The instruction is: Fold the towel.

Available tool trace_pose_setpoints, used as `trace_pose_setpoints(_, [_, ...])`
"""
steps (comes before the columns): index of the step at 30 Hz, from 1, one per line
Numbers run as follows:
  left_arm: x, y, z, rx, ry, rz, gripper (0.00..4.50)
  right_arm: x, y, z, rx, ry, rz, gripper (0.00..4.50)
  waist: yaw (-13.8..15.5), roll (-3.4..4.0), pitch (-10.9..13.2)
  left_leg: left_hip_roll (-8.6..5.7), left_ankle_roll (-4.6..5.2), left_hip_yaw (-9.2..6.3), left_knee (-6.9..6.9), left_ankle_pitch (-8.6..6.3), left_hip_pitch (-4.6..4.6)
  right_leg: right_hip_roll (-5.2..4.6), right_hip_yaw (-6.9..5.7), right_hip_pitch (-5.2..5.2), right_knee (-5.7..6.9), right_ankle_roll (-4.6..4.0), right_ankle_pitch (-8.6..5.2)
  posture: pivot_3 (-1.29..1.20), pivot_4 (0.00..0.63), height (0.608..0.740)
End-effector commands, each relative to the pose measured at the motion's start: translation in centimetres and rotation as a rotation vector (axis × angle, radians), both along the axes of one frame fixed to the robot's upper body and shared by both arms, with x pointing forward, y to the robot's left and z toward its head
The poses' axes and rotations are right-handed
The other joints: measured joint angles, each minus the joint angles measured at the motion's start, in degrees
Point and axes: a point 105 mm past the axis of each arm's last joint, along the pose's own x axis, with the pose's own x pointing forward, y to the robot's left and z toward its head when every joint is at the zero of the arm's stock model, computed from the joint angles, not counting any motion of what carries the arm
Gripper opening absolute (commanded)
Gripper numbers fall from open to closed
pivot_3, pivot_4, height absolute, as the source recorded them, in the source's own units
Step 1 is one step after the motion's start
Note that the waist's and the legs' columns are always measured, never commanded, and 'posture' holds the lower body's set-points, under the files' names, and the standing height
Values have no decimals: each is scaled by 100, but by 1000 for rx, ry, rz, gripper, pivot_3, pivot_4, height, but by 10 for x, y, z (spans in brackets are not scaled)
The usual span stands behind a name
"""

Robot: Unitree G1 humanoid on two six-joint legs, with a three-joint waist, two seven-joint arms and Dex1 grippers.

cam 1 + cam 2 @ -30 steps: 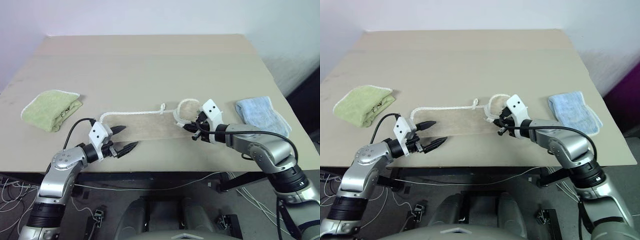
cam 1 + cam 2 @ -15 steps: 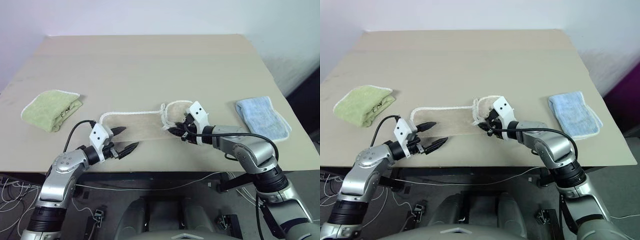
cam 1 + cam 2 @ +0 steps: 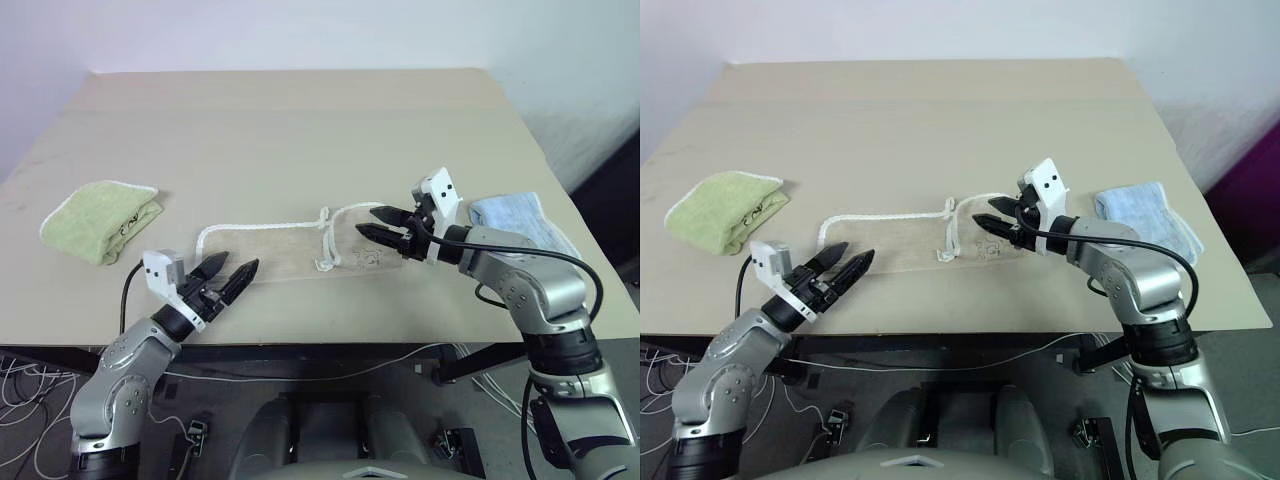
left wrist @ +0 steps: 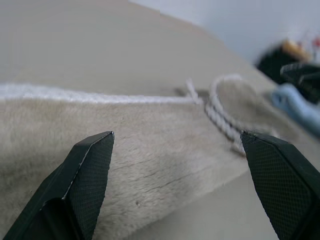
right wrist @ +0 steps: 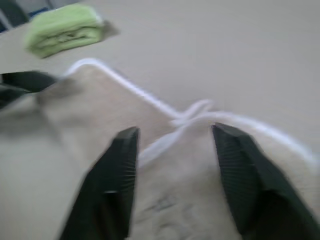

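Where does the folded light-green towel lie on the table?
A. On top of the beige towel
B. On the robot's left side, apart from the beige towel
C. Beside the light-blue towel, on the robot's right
B: the light-green towel lies far left on the table, with bare tabletop between it and the beige towel.

Head cameras look down over the table; both wrist cameras, close and somewhat blurred, share the towel.

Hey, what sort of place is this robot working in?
Probably a lab or test room, not a home: a plain tan table against a bare white wall, loose cables on the floor, and three small towels laid out, beige towel, green towel, blue towel.
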Motion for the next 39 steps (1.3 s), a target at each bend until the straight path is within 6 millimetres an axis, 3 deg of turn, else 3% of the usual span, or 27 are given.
trace_pose_setpoints(1, [-6, 7, 5, -88, 41, 100, 4250, 10, 13, -14, -29, -42, 37, 1024, 0, -1, 0, 0, 0, 1, 1, 0, 0, 1, 0, 0, 0, 0, 0, 0, 150, 740])
trace_pose_setpoints(4, [-13, 10, -2, -170, 97, 180, 4250, 13, 18, -40, -70, -24, 51, 22, -1, -1, 0, -2, 0, 3, 2, 0, 1, 3, 1, 0, 1, 0, 0, 0, 150, 740])
trace_pose_setpoints(8, [-24, 13, -8, -267, 143, 262, 4250, 9, 21, -71, -119, 25, 90, 22, 21, -3, 0, -4, -1, 2, 6, 0, 1, 1, 1, 5, 0, 0, 0, 0, 150, 740])
trace_pose_setpoints(11, [-29, 14, -13, -283, 176, 297, 4250, 7, 22, -78, -145, 14, 112, 22, 15, -2, -1, -4, -1, 2, 4, 0, 6, 2, 1, 8, 0, 0, 0, 0, 150, 740])
trace_pose_setpoints(15, [-33, 13, -26, -374, 263, 340, 4375, 8, 26, -52, -66, -59, 128, 3, 9, -2, -1, -4, -2, 2, 3, 0, 11, 6, 1, 14, -2, -1, -1, 0, 150, 740])
trace_pose_setpoints(21, [-36, 14, -24, -535, 288, 380, 4375, 11, 23, -23, -27, -148, 128, 3, 12, -1, -2, -4, -2, 2, 3, 0, 11, 4, 2, 14, -3, -1, -1, 0, 150, 740])
trace_pose_setpoints(27, [-45, 23, -37, -656, 402, 457, 4375, 10, 22, -20, -33, -162, 124, 3, 12, -1, -2, -4, -2, 2, 3, 0, 12, 1, 2, 14, -4, -2, -1, 0, 150, 740])
trace_pose_setpoints(32, [-50, 21, -54, -617, 497, 456, 4375, 11, 20, -22, -40, -157, 117, 3, 1, 17, -12, -4, -2, 6, -2, 0, 17, 6, 4, 15, -6, -3, -2, 0, 150, 740])
trace_pose_setpoints(39, [-32, 15, -68, -628, 562, 438, 4375, 11, 20, -20, -39, -161, 109, 3, 54, 56, -31, -8, -2, 7, -6, 0, 52, 8, -1, 55, -13, -4, -3, 0, 150, 740])
